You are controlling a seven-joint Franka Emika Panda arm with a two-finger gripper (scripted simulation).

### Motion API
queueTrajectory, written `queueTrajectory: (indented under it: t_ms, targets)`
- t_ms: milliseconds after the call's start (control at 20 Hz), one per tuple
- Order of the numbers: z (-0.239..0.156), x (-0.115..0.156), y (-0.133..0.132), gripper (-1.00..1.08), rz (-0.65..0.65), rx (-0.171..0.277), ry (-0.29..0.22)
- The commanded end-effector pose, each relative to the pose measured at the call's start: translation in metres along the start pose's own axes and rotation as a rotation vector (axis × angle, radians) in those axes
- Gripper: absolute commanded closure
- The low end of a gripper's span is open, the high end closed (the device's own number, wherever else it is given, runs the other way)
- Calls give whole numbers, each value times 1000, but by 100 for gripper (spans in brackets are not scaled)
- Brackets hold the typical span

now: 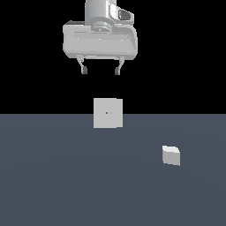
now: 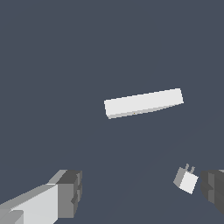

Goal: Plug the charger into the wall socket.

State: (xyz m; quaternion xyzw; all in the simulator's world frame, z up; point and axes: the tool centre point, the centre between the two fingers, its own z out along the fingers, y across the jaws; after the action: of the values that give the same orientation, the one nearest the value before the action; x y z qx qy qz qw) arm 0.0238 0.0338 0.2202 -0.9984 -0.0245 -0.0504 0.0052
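Note:
The charger [image 1: 171, 155] is a small light-grey block resting on the dark floor toward the exterior view's right; in the wrist view the charger [image 2: 186, 179] shows two short prongs on one side. The wall socket [image 1: 108, 113] is a flat upright square panel with two tiny dots near its centre, one orange; from the wrist camera the wall socket [image 2: 143, 103] appears edge-on as a narrow bar. My gripper [image 1: 100, 70] hangs high above the socket, open and holding nothing, far from the charger. In the wrist view its dark fingertips [image 2: 70, 194] are spread wide.
The grey-blue floor [image 1: 66, 176] stretches flat around both objects, with a black background behind it. Nothing else stands on it.

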Motion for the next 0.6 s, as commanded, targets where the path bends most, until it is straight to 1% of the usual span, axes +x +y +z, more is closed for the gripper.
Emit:
queueTrajectory:
  t_ms: [0, 250, 550]
  targets:
    - [0, 0, 0, -92, 0, 0, 0]
    - [2, -2, 3, -92, 8, -2, 6]
    - [12, -9, 15, -92, 38, -10, 27]
